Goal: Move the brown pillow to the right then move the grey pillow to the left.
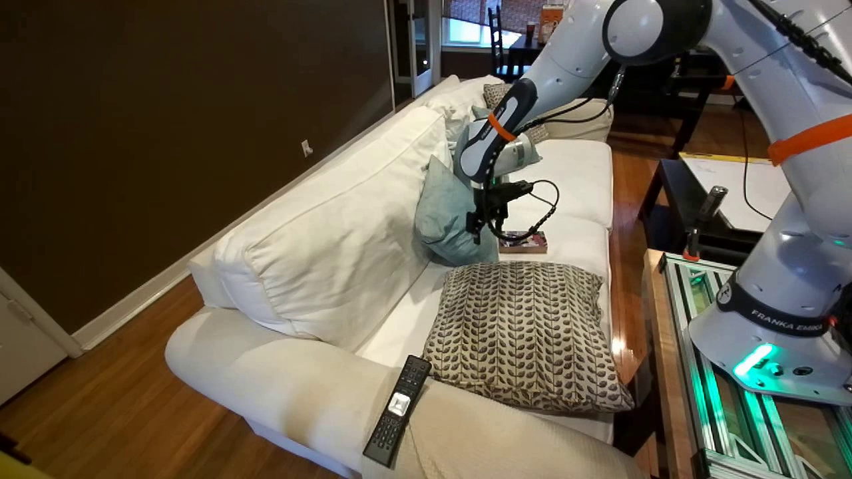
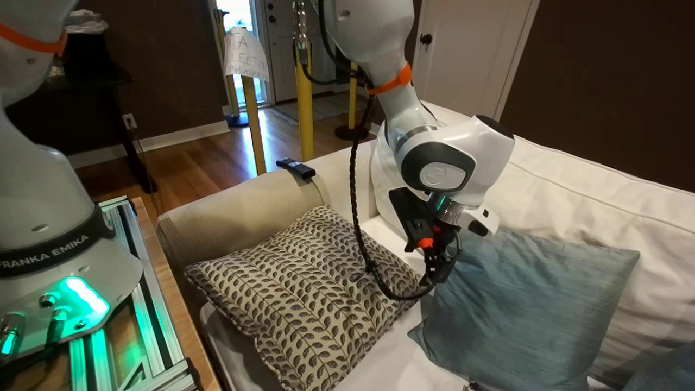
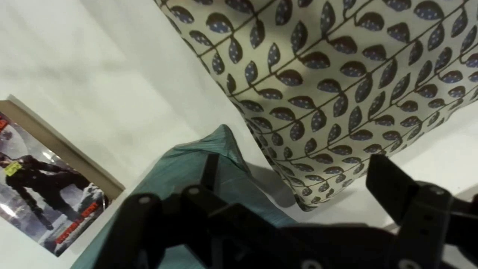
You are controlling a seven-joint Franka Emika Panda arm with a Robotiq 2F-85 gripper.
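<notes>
The brown pillow, cream with brown leaf rows, lies flat on the sofa seat by the near armrest; it shows in both exterior views [image 1: 526, 326] [image 2: 315, 293] and the wrist view [image 3: 336, 86]. The plain blue-grey pillow [image 1: 446, 209] leans on the sofa back beside it; it also shows in an exterior view [image 2: 526, 304] and the wrist view [image 3: 179, 175]. My gripper [image 3: 294, 160] is open and empty, pointing down between the two pillows [image 1: 478, 229] [image 2: 433, 266]. In the wrist view its fingers appear either side of the brown pillow's corner; I cannot tell if they touch anything.
A book [image 1: 524, 245] lies on the seat past the gripper, also in the wrist view [image 3: 48, 186]. A remote [image 1: 398, 409] rests on the armrest [image 1: 266, 379]. Another blue-grey pillow [image 2: 662, 369] and a patterned cushion [image 1: 494, 94] are farther along. White back cushions [image 1: 346, 226] line the sofa.
</notes>
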